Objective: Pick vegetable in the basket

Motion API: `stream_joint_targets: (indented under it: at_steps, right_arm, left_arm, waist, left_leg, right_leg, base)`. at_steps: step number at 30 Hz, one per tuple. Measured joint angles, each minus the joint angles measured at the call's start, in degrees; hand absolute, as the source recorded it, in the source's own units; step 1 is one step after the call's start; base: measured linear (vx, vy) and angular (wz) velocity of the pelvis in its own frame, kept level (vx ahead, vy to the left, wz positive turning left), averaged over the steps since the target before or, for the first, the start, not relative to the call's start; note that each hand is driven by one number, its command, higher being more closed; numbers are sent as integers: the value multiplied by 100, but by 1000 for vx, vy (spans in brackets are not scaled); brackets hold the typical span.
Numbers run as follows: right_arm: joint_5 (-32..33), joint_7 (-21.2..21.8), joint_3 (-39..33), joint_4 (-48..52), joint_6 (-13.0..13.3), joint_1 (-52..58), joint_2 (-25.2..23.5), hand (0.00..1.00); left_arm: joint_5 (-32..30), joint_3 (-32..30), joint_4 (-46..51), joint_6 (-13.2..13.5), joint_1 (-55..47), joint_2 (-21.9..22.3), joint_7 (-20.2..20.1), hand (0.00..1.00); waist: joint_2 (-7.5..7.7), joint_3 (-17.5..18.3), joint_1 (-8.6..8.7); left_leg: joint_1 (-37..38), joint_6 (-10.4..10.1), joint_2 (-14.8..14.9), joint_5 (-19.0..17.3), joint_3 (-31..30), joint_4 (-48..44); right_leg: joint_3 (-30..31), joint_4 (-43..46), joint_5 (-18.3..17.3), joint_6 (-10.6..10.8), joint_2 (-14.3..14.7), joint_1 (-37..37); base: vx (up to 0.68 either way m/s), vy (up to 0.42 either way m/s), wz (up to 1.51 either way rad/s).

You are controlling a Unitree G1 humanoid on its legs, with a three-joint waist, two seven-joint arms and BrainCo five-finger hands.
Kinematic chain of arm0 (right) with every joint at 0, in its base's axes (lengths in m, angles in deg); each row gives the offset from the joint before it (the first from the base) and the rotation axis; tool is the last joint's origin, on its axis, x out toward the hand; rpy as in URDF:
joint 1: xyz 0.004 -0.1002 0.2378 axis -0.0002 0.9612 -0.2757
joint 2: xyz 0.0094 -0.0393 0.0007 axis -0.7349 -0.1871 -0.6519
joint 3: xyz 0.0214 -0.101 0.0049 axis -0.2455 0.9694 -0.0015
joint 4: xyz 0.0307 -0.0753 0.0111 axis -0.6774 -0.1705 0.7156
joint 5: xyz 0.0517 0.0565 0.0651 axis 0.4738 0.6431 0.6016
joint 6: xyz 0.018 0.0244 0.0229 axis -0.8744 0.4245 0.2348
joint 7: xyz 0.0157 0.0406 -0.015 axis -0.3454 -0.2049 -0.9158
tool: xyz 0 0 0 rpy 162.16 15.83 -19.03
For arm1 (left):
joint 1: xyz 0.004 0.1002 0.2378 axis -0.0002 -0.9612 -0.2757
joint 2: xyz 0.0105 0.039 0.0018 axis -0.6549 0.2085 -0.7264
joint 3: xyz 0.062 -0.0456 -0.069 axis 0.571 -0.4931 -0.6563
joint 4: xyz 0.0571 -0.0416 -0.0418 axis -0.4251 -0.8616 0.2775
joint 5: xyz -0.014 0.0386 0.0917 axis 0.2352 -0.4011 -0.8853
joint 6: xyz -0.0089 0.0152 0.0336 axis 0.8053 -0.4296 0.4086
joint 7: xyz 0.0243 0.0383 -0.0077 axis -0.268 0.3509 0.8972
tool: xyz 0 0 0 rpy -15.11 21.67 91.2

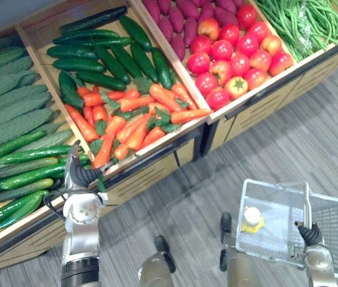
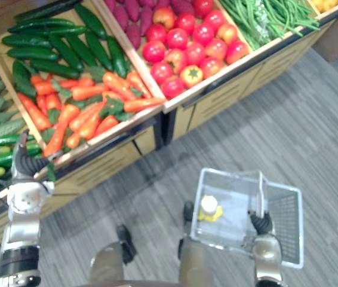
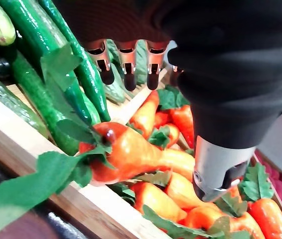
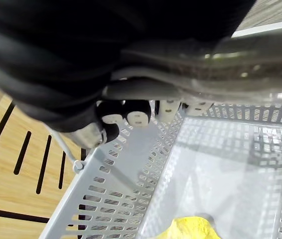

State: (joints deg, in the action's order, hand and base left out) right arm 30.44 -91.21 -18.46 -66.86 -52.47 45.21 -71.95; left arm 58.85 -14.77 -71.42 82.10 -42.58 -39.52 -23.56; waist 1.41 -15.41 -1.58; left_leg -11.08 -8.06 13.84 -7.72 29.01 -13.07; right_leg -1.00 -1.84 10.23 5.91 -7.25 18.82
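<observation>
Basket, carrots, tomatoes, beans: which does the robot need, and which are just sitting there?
For the job: basket, held by right hand; carrots, likely, beside left hand.
Lying about: cucumbers, tomatoes, green beans, purple sweet potatoes.

Green beans point(image 1: 312, 21) run off the top edge, bitter gourds point(image 1: 2, 107) off the left. Inside the basket point(image 4: 111, 199), a yellow item point(image 4: 188, 230) is clipped by the wrist view's edge, unidentifiable. From the head, the left hand point(image 1: 79, 176) shows a fingertip above its cover.

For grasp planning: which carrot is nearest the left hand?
The leafy carrot at the crate rim, right by the left hand; others lie farther back.
</observation>
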Motion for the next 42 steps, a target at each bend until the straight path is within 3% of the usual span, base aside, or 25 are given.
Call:
stream_joint_targets:
  at_steps: [10, 19, 20, 24, 27, 34, 42]
  right_arm:
    - [-33, -2, 73, 0, 11, 2, 0, 100]
    - [-143, -10, 266, 0, 43, -21, 0, 100]
    - [-143, -10, 280, 0, 56, -26, 0, 100]
    - [-140, -15, 297, -17, 76, -28, 0, 100]
    - [-136, -33, 354, -43, 87, -39, 0, 100]
    - [-134, -49, 515, -54, 119, -72, -1, 100]
    - [-136, -49, 510, -126, 124, -72, -12, 100]
  left_arm:
    - [-66, -56, -740, -16, 91, 0, 23, 0]
    - [-89, -175, -1670, 17, 745, -66, 284, 0]
    - [-89, -175, -1782, 19, 839, -106, 331, 100]
    - [-90, -261, -2031, 15, 1062, -184, 504, 100]
    - [-90, -275, -2325, 9, 1311, -469, 529, 100]
    - [-91, 20, -2403, 7, 1470, -535, 552, 100]
    - [-301, 216, -1492, -112, 829, -388, 474, 100]
  waist:
    - [14, 17, -7]
    - [37, 18, -14]
    - [47, 15, -13]
    - [54, 11, -10]
    - [102, 0, -8]
    - [256, 2, 9]
    - [282, 7, 8]
  left_leg:
    - [-14, 0, 3, 0, -17, -3]
    - [-89, 1, 8, 1, -39, -13]
    - [-99, 1, 9, 1, -25, -13]
    - [-106, 1, 10, 1, -9, -10]
    - [-115, 1, 6, 2, -4, -11]
    - [-133, 0, -7, 2, 2, -4]
    - [-118, 1, -28, 2, -8, 17]
  right_leg:
    - [-18, 0, 0, 1, -5, -2]
    - [-40, 0, 3, 6, -9, 58]
    - [-28, 0, 7, 12, -8, 77]
    - [-15, -1, 11, 17, -6, 99]
    - [-11, -5, 16, 25, -11, 109]
    - [-10, -39, 27, 41, -20, 121]
    - [-10, -95, 51, 71, -29, 79]
  base:
    - [0, 0, 0]
    - [0, 0, 1]
    - [0, 0, -4]
    - [0, 0, -1]
    - [0, 0, 0]
    - [-6, -10, 0]
    - [0, 0, 0]
